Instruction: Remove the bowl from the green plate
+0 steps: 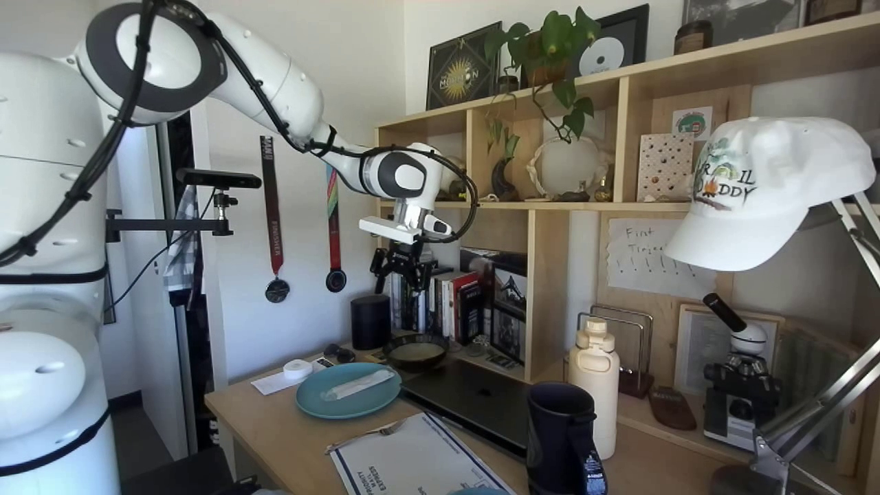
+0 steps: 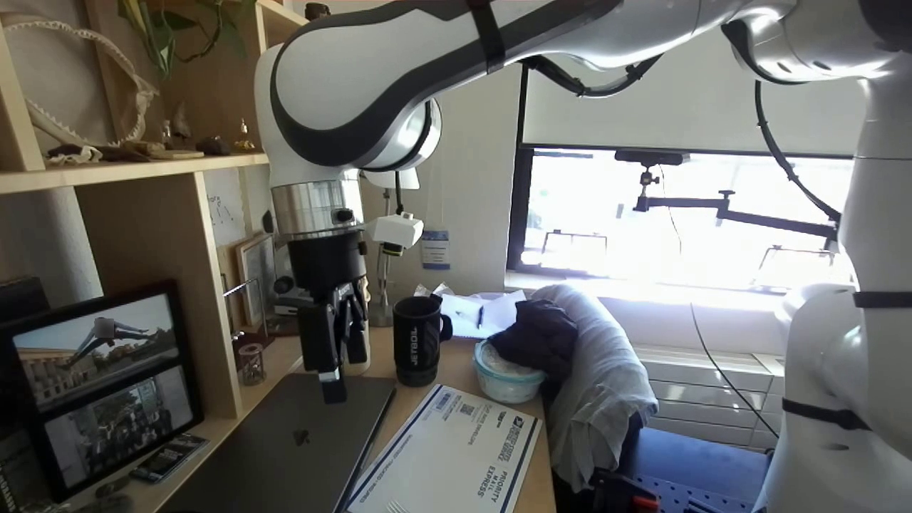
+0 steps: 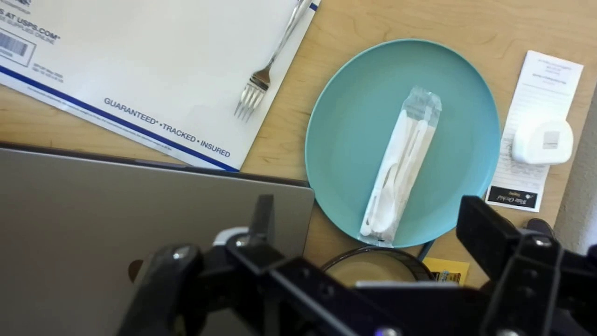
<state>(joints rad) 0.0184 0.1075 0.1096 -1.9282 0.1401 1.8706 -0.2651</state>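
The bowl (image 1: 414, 353) sits upright on the table (image 1: 275, 421), off the plate (image 3: 359, 116), on the side toward the back edge by the shelf (image 1: 548, 295). Its pale inside faces up. In the wrist view its rim comes right up to the plate's; whether they touch, I cannot tell. The claw (image 3: 367, 200) hides part of the bowl there. The claw hangs above the table, pointing down, released, its fingers (image 3: 485, 228) spread wide apart.

The plate lies flat near the corner where the front edge, on the side of the arm (image 1: 285, 82), meets the edge by the wall (image 1: 309, 323). A wrapped packet of cutlery (image 3: 399, 172) slants across it. Between the plate and the wall edge is a receipt (image 3: 543, 88) with a white case (image 3: 543, 142) on top. Near the corner of the back and wall edges stands a black cylinder (image 1: 371, 322).

The laptop (image 3: 154, 210), closed, lies toward the back edge, one corner right by the plate's rim. Between it and the front edge lies the envelope (image 2: 456, 449), a fork (image 3: 261, 77) on it, tines toward the laptop. Past the laptop, away from the wall edge, stand the mug (image 2: 417, 338) and the bottle (image 1: 595, 385), the bottle nearer the back edge. In an exterior view a tub (image 2: 506, 381) stands at the front edge, just beyond the envelope.
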